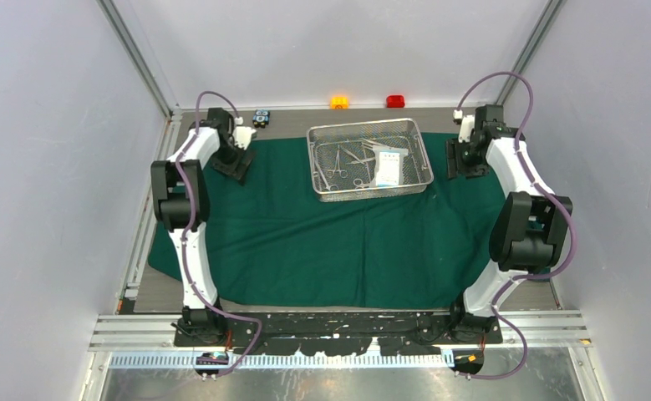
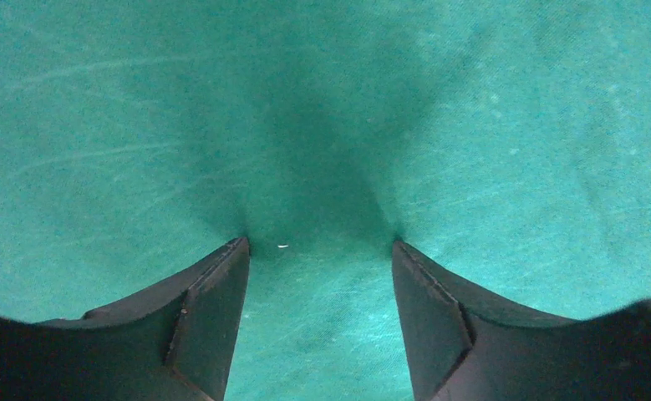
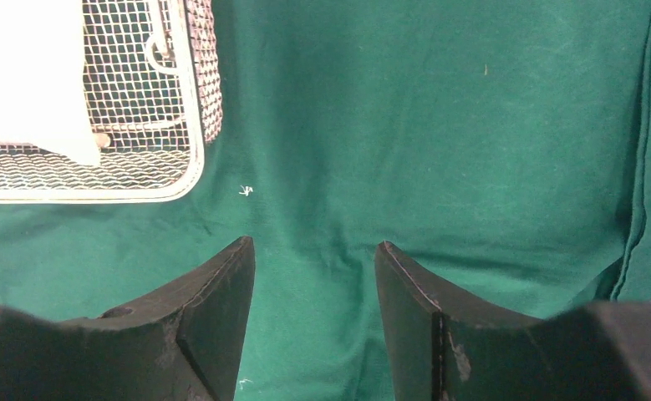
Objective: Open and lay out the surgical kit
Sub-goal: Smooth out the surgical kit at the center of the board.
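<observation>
Surface (image 1: 549, 294) carries the dark green cloth (image 1: 305, 242), opened flat & covering most of it. A crease runs down the middle, and the near edge lies close to the arm bases. L arm (image 1: 184, 217) reaches to the cloth's far-left corner, R arm (image 1: 522, 209) to its far-right edge.

Wire-mesh tray (image 1: 374, 193) sits on the cloth at the far side, a bit R of centre, slightly skewed, btwn the two pincers.

L pincer (image 2: 320, 244): fingers apart, tips down at the cloth, fabric shadowed & dimpled btwn them, nothing clamped. R pincer (image 3: 313, 242): fingers apart too, tips held well above the cloth. It is near the tray's corner but apart from it, and grips nothing.

White-blue packet (image 1: 389, 167) lies flat in the tray's R half. Steel instruments (image 1: 344, 164) lie in the L half; can't tell scissors from forceps.

Past the cloth's far edge: orange block (image 1: 339, 102), red block (image 1: 395, 101), and black-blue block (image 1: 261, 117) by the L wrist.
</observation>
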{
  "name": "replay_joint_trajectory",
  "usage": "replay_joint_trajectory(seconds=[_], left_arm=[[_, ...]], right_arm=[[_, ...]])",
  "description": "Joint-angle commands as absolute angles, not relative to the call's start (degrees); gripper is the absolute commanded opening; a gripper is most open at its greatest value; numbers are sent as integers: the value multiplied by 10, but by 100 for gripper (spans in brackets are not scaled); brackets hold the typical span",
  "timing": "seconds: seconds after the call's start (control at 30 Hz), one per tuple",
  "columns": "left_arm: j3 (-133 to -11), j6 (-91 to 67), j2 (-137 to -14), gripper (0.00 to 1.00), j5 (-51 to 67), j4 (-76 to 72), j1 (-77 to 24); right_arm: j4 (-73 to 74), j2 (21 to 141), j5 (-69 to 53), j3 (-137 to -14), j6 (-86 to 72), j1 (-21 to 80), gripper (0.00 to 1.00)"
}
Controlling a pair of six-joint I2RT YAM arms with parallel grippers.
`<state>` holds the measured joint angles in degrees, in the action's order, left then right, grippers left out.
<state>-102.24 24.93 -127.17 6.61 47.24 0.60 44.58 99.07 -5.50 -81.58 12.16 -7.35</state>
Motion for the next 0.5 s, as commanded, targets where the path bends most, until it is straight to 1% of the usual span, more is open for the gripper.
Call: replay_joint_trajectory(seconds=[0.0,0.13,0.47], left_arm=[[-1027,271,-1294,62,83,502,5],[-1018,275,-1292,45,86,500,5],[-1050,281,-1315,14,97,524,5]], right_arm=[[433,995,-59,-837,132,-85,59],[436,1004,-53,-851,135,-90,59],[437,1051,-30,-903,119,-103,59]])
